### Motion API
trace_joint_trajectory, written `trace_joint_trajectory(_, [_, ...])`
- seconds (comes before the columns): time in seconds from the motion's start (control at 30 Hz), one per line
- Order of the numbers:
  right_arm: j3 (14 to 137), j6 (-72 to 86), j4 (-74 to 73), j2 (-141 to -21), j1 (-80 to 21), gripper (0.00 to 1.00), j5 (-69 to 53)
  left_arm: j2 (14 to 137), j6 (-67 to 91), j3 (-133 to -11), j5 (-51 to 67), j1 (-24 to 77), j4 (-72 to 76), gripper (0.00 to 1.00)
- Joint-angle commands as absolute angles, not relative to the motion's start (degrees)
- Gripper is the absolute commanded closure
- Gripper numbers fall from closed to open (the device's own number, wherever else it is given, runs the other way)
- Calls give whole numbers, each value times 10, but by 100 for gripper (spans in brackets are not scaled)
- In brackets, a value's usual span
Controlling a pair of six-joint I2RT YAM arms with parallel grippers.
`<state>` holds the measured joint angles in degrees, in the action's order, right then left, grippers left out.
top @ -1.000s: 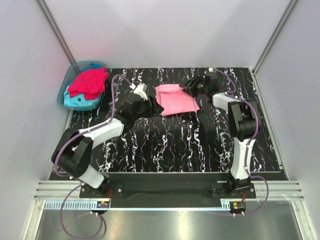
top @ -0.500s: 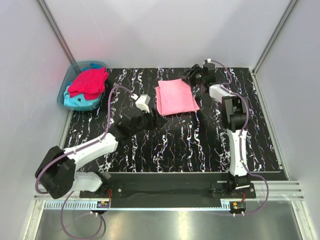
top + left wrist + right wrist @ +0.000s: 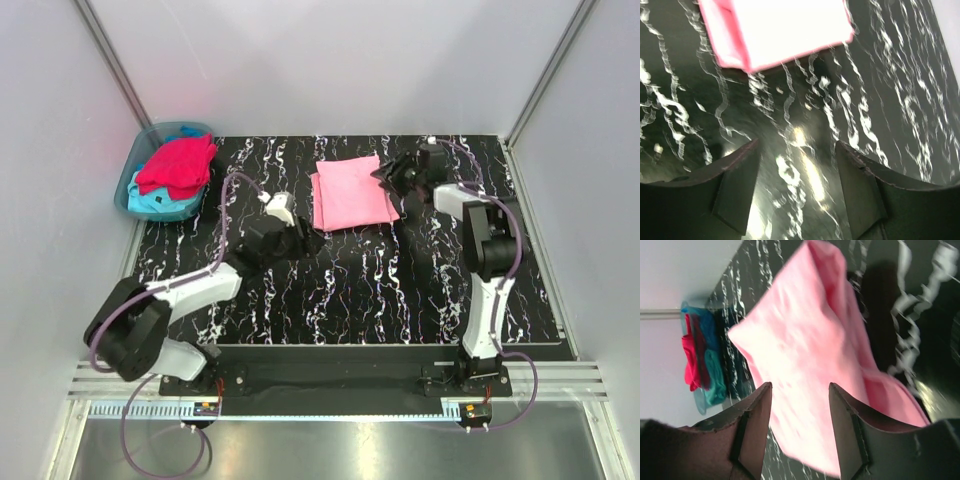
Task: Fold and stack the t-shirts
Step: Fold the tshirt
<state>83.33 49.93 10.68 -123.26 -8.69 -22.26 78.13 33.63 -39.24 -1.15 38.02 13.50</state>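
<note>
The light pink t-shirt (image 3: 351,193) lies folded in a rough rectangle at the back middle of the table; it also shows in the left wrist view (image 3: 780,30) and the right wrist view (image 3: 810,370). The crimson red t-shirt (image 3: 176,166) lies on the turquoise t-shirt (image 3: 160,204) in the tub; both show in the right wrist view, red (image 3: 690,367) and turquoise (image 3: 715,385). My left gripper (image 3: 303,240) is open and empty, just in front of the pink shirt's near left corner. My right gripper (image 3: 392,176) is open and empty at the shirt's right edge.
A translucent blue-green plastic tub (image 3: 131,180) stands at the back left corner, on the table's black marbled top (image 3: 380,290). Grey walls close in the left, back and right sides.
My right gripper has let go of the pink shirt, which now lies flatter and squarer. My left gripper drew back from the shirt's left edge, toward the near side, then moved slightly up again.
</note>
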Motion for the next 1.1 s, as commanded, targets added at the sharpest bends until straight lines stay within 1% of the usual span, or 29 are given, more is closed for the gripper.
trace_joint_trajectory(0.0, [752,461,147,-1142,-62,43,-198,826,386,-348,80,310,298,32])
trace_joint_trajectory(0.03, [736,460,156,-1125,-45,43,-206,842,402,-336,101,271,369,32])
trace_joint_trajectory(0.13, [694,459,173,-1109,-19,41,-214,900,439,-330,151,221,453,32])
trace_joint_trajectory(0.27, [698,457,173,-1125,-4,37,-234,985,465,-385,198,187,498,33])
trace_joint_trajectory(0.3, [706,457,171,-1131,15,36,-239,1001,476,-396,220,183,507,33])
trace_joint_trajectory(0.4, [716,461,172,-1156,30,34,-265,1048,472,-451,234,172,492,35])
trace_joint_trajectory(0.53, [738,470,180,-1200,35,34,-313,1083,429,-546,239,164,403,35])
trace_joint_trajectory(0.73, [763,504,214,-1262,35,34,-369,1154,400,-651,273,142,335,35])
trace_joint_trajectory(0.9, [762,531,250,-1289,26,33,-399,1200,394,-689,291,136,307,35])
trace_joint_trajectory(1.07, [772,537,257,-1307,4,33,-420,1195,427,-662,300,136,343,36])
